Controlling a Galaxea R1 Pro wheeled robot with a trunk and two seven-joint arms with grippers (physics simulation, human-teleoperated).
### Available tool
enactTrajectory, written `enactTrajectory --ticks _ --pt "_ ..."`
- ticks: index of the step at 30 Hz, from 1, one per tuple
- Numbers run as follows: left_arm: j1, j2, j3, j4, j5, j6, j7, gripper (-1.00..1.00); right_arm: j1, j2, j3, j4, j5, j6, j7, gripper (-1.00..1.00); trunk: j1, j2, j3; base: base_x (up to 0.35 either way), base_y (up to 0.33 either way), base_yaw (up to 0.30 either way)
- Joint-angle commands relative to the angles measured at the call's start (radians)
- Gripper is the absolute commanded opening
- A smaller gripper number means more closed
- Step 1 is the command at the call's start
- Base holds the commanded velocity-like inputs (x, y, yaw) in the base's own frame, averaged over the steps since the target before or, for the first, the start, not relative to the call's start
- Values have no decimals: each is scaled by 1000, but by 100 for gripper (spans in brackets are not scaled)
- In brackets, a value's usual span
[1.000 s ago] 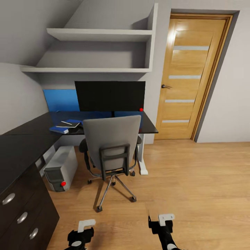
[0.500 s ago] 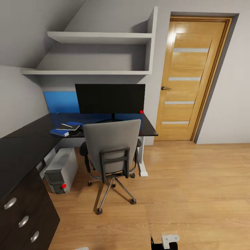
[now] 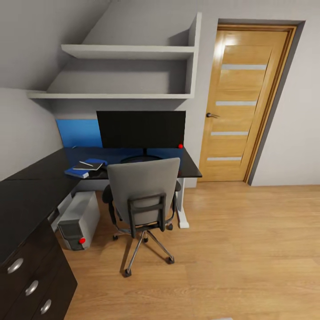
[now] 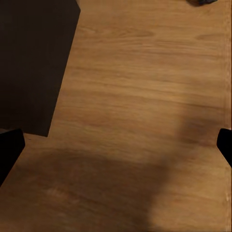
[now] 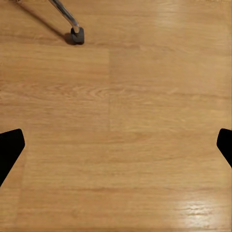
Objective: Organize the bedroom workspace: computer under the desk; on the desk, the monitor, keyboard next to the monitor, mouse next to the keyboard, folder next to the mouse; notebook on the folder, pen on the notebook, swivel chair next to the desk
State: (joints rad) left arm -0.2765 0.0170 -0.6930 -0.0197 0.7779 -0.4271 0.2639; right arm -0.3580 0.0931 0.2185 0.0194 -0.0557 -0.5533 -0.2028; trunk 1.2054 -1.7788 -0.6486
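Far left in the head view: long black desk (image 3: 31, 195), L-shaped, drawer unit (image 3: 33, 284) with round silver knobs nearest the camera. Tucked under the desk on the plank floor (image 3: 249, 249), light-grey computer (image 3: 80, 220), dark front panel, small red dot low on it. Up on the desktop near the corner, bright-blue folder (image 3: 79, 171) lying flat, dark notebook (image 3: 89, 166) stacked on it, thin pale pen (image 3: 86, 163) resting on the notebook. Behind, against the wall, large blue flat panel (image 3: 75, 132). Next along, wide black monitor (image 3: 141, 129) upright on the desk, ring base just visible, red dot at its lower right corner. Keyboard and mouse hidden or too dark to pick out. Directly in front, swivel chair (image 3: 142, 195), grey back toward the camera, pushed up to the desk edge, star base on the floor. Above, two pale shelves (image 3: 129, 51). Further right, wooden door (image 3: 242, 106) with frosted strips, shut.

Left wrist view: left gripper (image 4: 116, 147) over bare floor beside a dark edge of furniture, fingertips (image 4: 9, 150) spread wide, nothing between. Right wrist view: right gripper (image 5: 116, 147) likewise spread wide and empty above the planks, one chair caster (image 5: 76, 36) ahead
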Motion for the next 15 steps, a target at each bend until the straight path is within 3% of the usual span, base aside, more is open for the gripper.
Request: enactTrajectory --ticks 1,6,15 --pt "2 2 -8 -2 3 -23 -12 100 -1 0 8 2 -6 -4 -4 100 -4 7 2 0 0 0" --pt "3 4 -8 -2 3 -59 -21 100 -1 0 8 2 -6 -4 -4 100 -23 42 18 0 0 0" --pt "3 3 -9 -2 3 -68 -23 100 -1 0 8 2 -6 -4 -4 100 -58 105 46 0 0 0"
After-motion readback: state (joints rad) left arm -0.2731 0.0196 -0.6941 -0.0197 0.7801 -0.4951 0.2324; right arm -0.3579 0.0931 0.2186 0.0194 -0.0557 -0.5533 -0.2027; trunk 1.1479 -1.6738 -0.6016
